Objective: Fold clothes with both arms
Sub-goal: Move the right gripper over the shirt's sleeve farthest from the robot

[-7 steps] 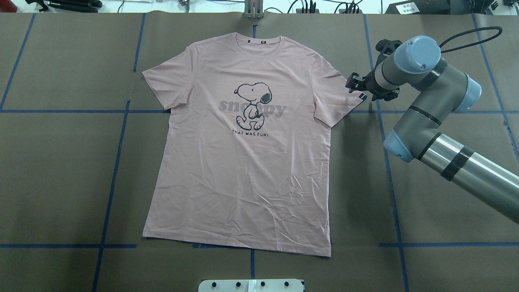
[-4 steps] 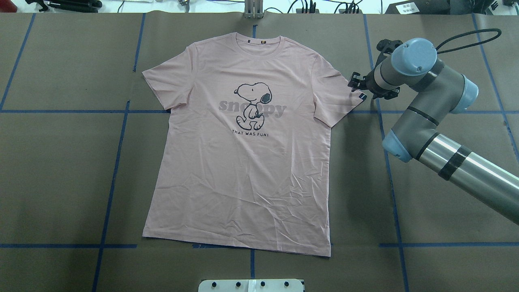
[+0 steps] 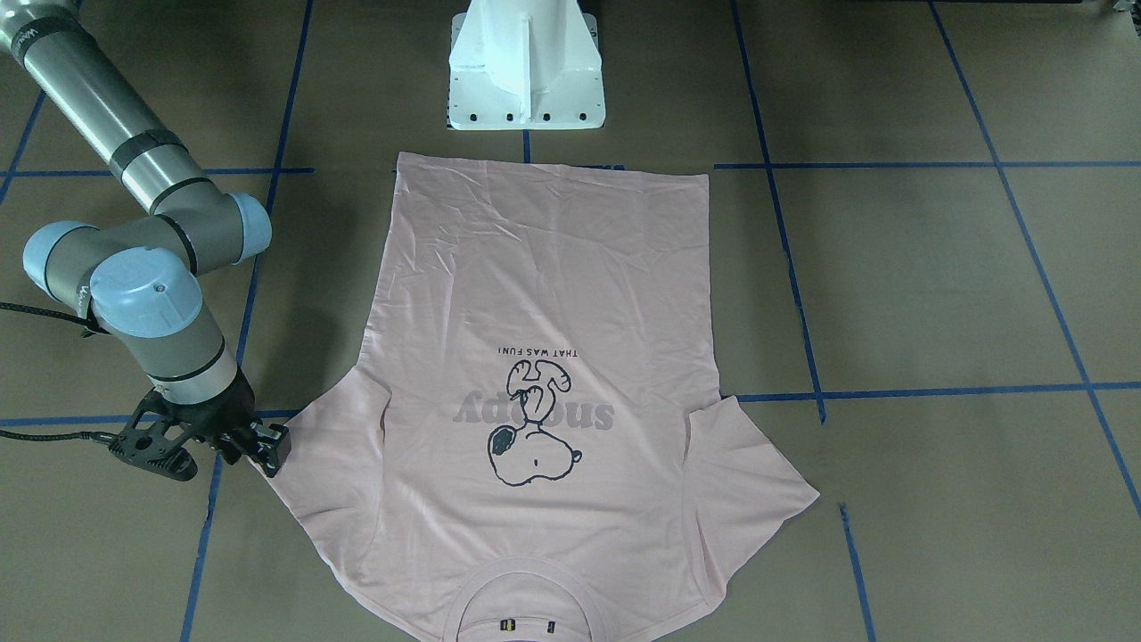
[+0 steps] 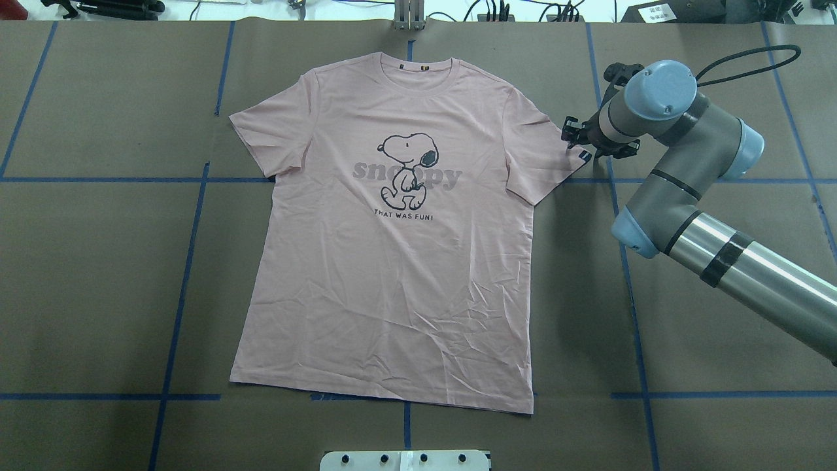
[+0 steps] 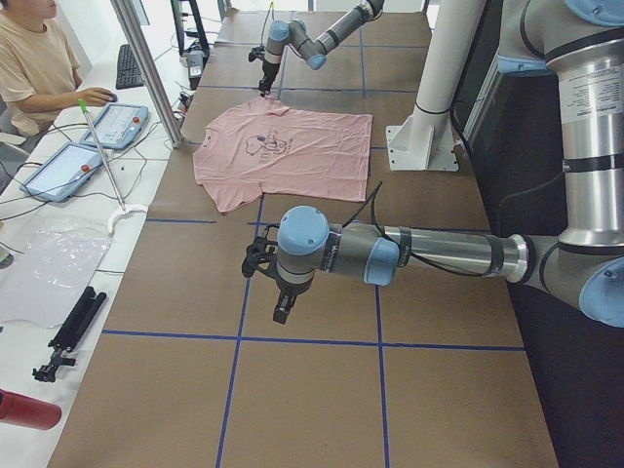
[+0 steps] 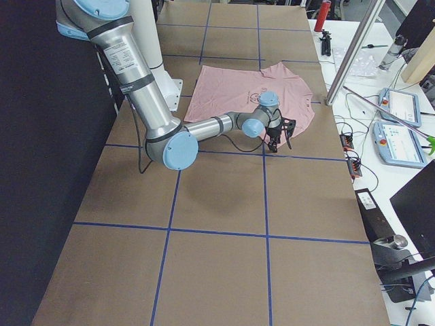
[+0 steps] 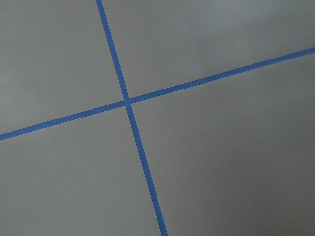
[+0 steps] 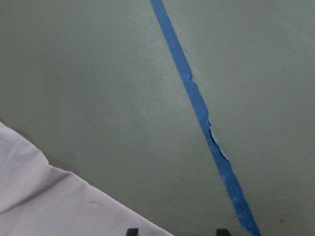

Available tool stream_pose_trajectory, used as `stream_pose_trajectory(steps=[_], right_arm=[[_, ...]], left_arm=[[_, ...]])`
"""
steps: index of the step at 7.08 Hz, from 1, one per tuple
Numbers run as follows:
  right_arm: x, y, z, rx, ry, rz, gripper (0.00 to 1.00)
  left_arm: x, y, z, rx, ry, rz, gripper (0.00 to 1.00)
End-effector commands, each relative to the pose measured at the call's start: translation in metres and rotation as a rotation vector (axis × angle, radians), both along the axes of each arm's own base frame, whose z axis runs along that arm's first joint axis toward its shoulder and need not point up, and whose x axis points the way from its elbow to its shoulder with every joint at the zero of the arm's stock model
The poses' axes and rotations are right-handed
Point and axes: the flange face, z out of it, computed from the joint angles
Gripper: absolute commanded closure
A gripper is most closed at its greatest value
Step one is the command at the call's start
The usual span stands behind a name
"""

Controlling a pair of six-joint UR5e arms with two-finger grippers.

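The pale pink T-shirt (image 4: 392,261) lies flat and face up on the brown table, with the dog print (image 4: 409,169) at chest height; it also shows in the front view (image 3: 544,374). My right gripper (image 4: 574,137) (image 3: 267,446) hovers low at the outer hem of the shirt's right sleeve, just above the small black tag (image 4: 584,156). In the right wrist view its fingertips (image 8: 132,231) stand apart, with the sleeve edge (image 8: 44,196) beside one of them; it is open and empty. My left gripper (image 5: 283,310) hangs over bare table well away from the shirt; it is empty, but I cannot tell whether it is open or closed.
The white pedestal base (image 3: 526,67) stands at the shirt's bottom hem. Blue tape lines (image 4: 189,248) grid the brown table cover. A metal bracket (image 4: 409,16) sits at the far edge by the collar. An operator (image 5: 34,58) with tablets sits beyond that edge.
My right arm's wrist has shifted slightly left toward the sleeve, and the gripper has crept closer to the tag. The shirt has not moved.
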Motion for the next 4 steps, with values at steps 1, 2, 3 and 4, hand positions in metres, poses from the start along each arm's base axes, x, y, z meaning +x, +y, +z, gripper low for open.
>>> stream_pose_trajectory(steps=[1, 2, 3, 4], right_arm=[[-0.001, 0.001, -0.002, 0.008, -0.002, -0.008, 1.0], [-0.001, 0.001, -0.006, 0.009, -0.01, -0.007, 1.0], [-0.001, 0.003, -0.012, 0.019, -0.02, -0.015, 1.0], [-0.001, 0.008, -0.04, 0.05, -0.055, -0.016, 1.0]], left_arm=[[-0.001, 0.0, -0.001, 0.002, 0.0, -0.001, 0.0], [0.0, 0.0, -0.001, 0.002, 0.001, 0.001, 0.0], [0.0, 0.0, -0.004, 0.007, 0.002, -0.002, 0.0], [0.0, 0.0, -0.006, 0.01, 0.011, 0.0, 0.0]])
